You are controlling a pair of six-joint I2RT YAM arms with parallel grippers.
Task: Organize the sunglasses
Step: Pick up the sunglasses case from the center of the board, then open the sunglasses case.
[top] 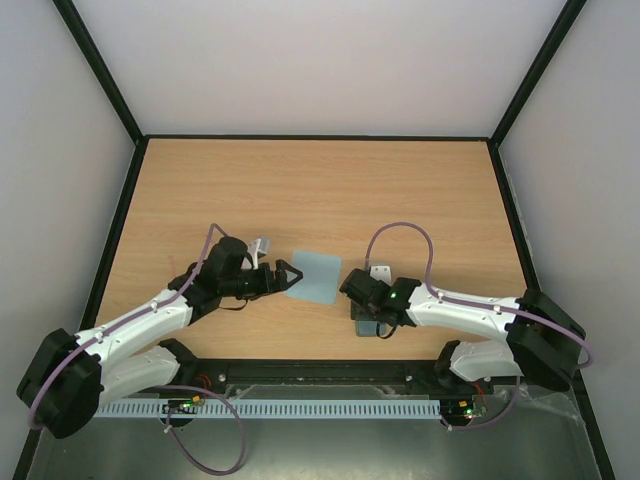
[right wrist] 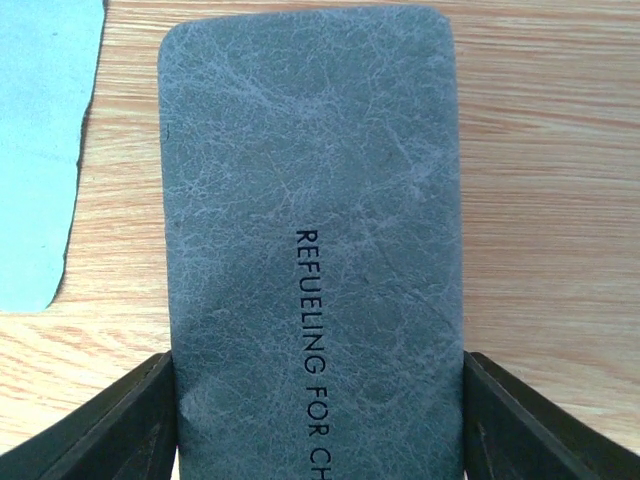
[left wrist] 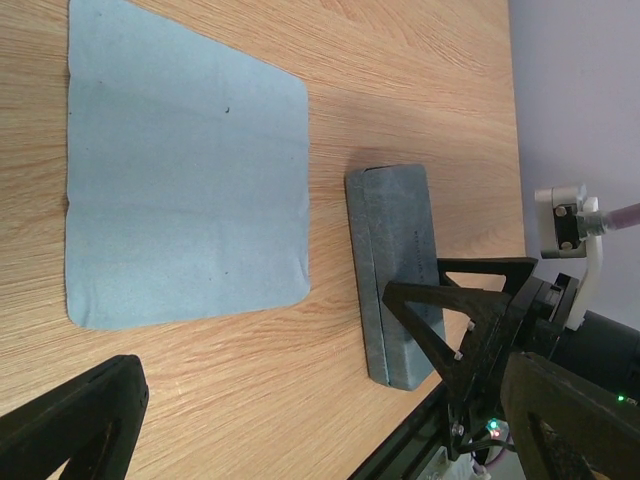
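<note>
The sunglasses are out of view. A blue-grey oblong hard case (right wrist: 310, 200) lies closed on the wooden table near the front edge, also seen as the case (top: 368, 328) and the case (left wrist: 395, 270). My right gripper (right wrist: 318, 420) straddles its near end, its fingers lying against both long sides. From above, the right gripper (top: 368, 318) covers most of the case. My left gripper (top: 288, 278) hovers open at the left edge of the light blue cloth (top: 313, 276), nothing between its fingers (left wrist: 80, 420).
The square cloth (left wrist: 180, 170) lies flat just left of the case, a strip of bare wood between them. The black front rail (top: 320, 370) runs right in front of the case. Black-framed walls enclose the table on three sides.
</note>
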